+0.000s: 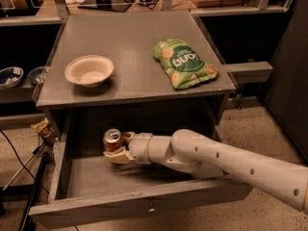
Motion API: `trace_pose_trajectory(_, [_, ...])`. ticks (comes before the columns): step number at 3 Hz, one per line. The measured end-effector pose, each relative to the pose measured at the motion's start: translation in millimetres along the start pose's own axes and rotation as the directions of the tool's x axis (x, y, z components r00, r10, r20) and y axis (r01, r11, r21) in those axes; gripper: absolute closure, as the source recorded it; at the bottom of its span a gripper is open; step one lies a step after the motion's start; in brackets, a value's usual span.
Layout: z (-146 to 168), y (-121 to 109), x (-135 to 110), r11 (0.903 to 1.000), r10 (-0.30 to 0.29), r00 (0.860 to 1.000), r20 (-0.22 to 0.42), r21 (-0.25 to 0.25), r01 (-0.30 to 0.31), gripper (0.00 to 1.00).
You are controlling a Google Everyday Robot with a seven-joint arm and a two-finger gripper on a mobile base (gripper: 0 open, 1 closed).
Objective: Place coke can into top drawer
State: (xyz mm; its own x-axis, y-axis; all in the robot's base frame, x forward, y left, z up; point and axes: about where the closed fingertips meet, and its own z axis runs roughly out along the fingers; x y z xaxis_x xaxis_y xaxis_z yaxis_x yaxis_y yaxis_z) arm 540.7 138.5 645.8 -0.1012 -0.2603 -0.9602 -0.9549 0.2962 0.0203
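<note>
The pincer (117,148) reaches into the open top drawer (144,203) from 3 o'clock, fingers opening around the coke can (112,139), upright toward the drawer's 10 o'clock corner. The placing step looks nearly done; next the arm should draw back toward 3 o'clock without tipping the can.

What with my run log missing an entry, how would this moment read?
phase: place | gripper: in top drawer, opening around coke can | coke can: upright | top drawer: open
</note>
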Motion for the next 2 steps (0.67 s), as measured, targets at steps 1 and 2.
trace_pose_trajectory(1, [0.0, 0.0, 0.0, 1.0000, 0.000, 1.000, 0.000, 0.000, 0.000, 0.00])
trace_pose_trajectory(2, [0.0, 0.0, 0.0, 1.0000, 0.000, 1.000, 0.000, 0.000, 0.000, 0.00])
